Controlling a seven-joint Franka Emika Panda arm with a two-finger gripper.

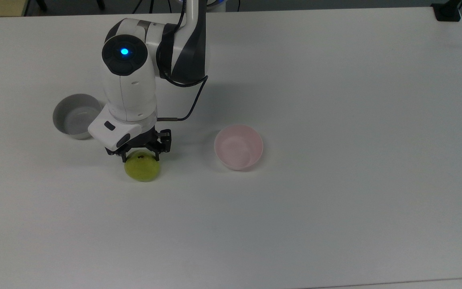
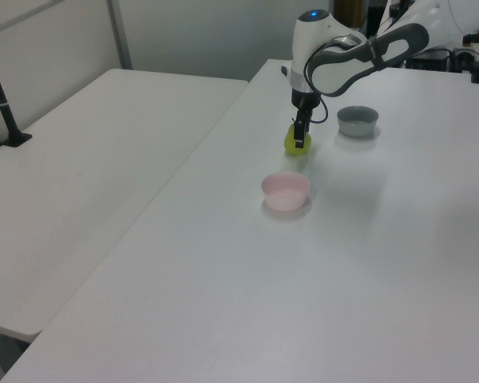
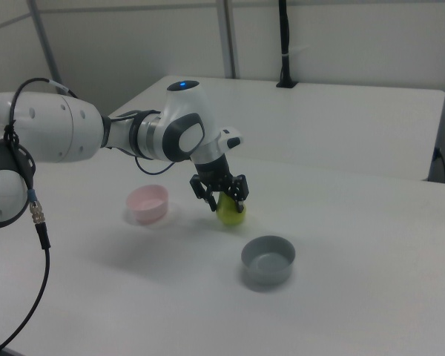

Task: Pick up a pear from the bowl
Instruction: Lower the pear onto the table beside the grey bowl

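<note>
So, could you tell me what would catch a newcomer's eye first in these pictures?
Probably the yellow-green pear, gripped from above by the gripper at the white table. On either side of it in the top view stand two empty bowls: the pink bowl right, a grey bowl left.

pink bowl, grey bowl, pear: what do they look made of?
Pink bowl: probably plastic; smooth, thin-walled, even pale colour with a soft sheen.
Grey bowl: likely plastic or melamine; matte grey outside, lighter smooth inside.
Pear: real or a replica, can't tell; yellow-green skin, slightly mottled, dark stem spot on top, low gloss. The gripper is closed on it.
</note>
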